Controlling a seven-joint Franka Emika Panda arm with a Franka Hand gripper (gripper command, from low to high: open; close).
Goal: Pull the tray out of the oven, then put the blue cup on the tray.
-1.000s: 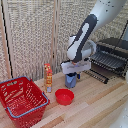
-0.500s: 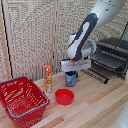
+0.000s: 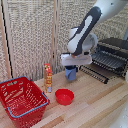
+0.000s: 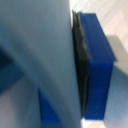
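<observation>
Blue cup (image 3: pixel 71 74) hangs just under your gripper (image 3: pixel 72 64), held above the worktop (image 3: pixel 95 105) to the exterior view's left of the oven (image 3: pixel 112 54). Your wrist view shows the jaws clamped on the cup wall, one dark pad (image 4: pixel 81 65) pressed against the blue. Beside the cup, the oven's door is dropped open and the tray (image 3: pixel 107 61) sticks out over it. Further from the oven sit a red bowl (image 3: pixel 64 96), an orange-yellow box (image 3: pixel 48 77) and a red mesh basket (image 3: pixel 22 100).
</observation>
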